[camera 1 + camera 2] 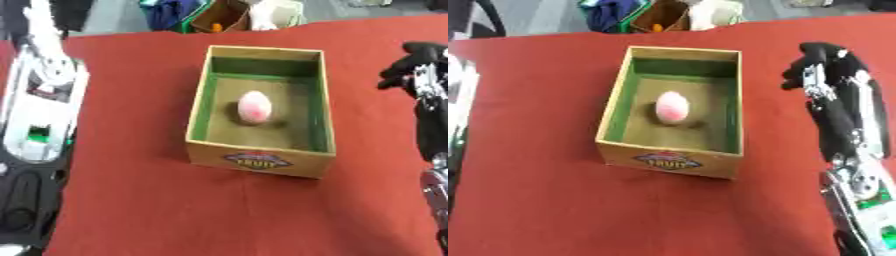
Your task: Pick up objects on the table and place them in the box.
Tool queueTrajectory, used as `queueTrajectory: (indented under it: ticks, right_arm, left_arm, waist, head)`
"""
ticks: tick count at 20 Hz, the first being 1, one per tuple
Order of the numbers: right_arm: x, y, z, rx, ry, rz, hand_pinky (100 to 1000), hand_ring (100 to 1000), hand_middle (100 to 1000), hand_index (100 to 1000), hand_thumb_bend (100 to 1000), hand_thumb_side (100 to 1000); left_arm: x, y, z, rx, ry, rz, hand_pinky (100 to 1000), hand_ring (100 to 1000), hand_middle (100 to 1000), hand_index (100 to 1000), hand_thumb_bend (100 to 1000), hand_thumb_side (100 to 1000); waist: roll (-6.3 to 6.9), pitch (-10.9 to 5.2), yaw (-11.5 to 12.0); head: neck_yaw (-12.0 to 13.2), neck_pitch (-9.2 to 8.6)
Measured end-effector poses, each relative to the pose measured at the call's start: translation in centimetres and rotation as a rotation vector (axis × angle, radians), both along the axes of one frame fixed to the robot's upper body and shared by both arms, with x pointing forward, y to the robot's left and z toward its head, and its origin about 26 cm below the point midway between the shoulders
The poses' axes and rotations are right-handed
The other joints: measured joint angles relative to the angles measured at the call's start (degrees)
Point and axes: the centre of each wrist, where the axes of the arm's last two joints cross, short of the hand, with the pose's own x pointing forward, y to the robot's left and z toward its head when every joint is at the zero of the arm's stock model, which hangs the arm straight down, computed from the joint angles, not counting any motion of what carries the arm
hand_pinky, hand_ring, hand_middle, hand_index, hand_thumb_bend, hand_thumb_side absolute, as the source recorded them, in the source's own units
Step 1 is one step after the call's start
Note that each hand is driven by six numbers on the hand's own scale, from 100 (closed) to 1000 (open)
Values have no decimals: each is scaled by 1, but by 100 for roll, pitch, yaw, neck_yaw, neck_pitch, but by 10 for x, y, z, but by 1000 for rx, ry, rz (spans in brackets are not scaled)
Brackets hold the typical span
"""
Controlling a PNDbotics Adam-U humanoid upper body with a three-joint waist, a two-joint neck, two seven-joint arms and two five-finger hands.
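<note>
Looks basically done: the pink-and-white egg-shaped thing sits inside the box, nothing else shows on the red tablecloth, and the right hand hangs beside it, fingers curled, empty.

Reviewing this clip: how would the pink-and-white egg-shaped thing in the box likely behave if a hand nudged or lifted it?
The egg-shaped thing is rounded, so it would probably roll when nudged, though the box walls should stop it. Its smooth curve may slip from fingers. Weight and fragility cannot be told.
</note>
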Motion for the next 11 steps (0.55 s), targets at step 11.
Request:
queueTrajectory:
  ticks: [11]
  right_arm:
    - [1, -2, 4, 6, -54, 4, 504, 558, 510, 690, 100, 505]
  left_arm:
    - [-30, 66, -38, -308, -191, 158, 456, 547, 526, 670, 296, 928]
  waist:
    - [-126, -104, 260]
  head:
    - [141, 186]
